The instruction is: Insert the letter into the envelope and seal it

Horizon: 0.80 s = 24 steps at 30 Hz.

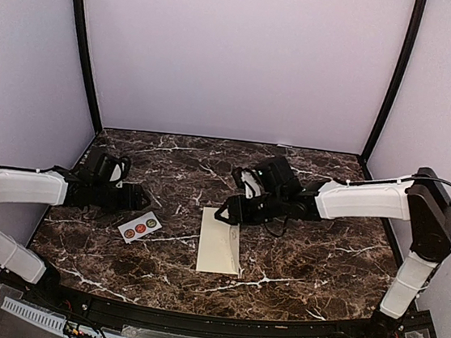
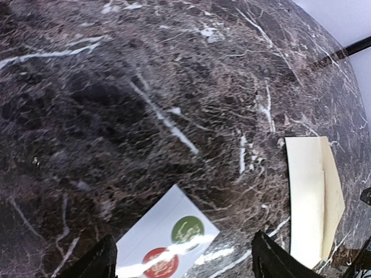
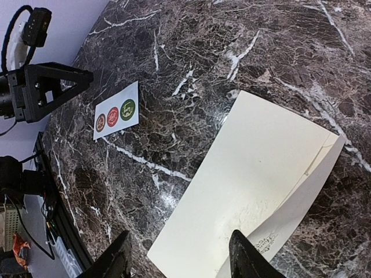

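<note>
The cream envelope (image 1: 220, 242) lies flat in the middle of the table, also in the right wrist view (image 3: 255, 174) and the left wrist view (image 2: 302, 197). Its flap (image 3: 316, 179) stands partly folded along one long side. The letter is hidden. My right gripper (image 1: 225, 212) (image 3: 181, 258) hovers open over the envelope's far end, holding nothing. My left gripper (image 1: 135, 199) (image 2: 185, 263) is open just above the sticker strip (image 2: 168, 246).
The white strip (image 1: 139, 227) (image 3: 116, 111) carries a green, a red and a brown round sticker and lies left of the envelope. The left gripper's black fingers (image 3: 52, 87) show at the left of the right wrist view. Walls close off the table's sides and back.
</note>
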Available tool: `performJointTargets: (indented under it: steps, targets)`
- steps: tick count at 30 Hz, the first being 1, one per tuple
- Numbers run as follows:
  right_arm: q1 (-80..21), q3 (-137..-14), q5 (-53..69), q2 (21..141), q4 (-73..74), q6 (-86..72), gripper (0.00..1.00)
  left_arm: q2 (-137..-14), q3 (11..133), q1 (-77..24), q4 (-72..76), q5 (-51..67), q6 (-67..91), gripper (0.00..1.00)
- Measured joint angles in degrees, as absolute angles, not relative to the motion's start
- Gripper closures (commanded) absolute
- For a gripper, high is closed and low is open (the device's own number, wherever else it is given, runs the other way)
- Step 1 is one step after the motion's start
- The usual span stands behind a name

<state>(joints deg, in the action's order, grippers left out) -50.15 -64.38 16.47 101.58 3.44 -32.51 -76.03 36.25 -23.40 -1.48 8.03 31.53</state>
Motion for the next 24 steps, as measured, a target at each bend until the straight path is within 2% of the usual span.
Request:
performJointTargets:
  steps: [8, 18, 24]
  targets:
    - [-52.8, -72.29, 16.78, 107.48, 3.49, -31.9, 0.38, -72.01, 29.74, -17.8, -3.88, 8.67, 33.71, 0.18]
    - [-54.76, -82.81, 18.92, 118.72, 3.33, -31.53, 0.33, -71.16, 26.04, -16.97, -3.79, 9.47, 36.29, 0.19]
    - [-54.87, -86.8, 21.3, 124.68, 2.96, -31.68, 0.33, -71.13, 25.17, -16.97, -1.76, 10.74, 36.88, 0.25]
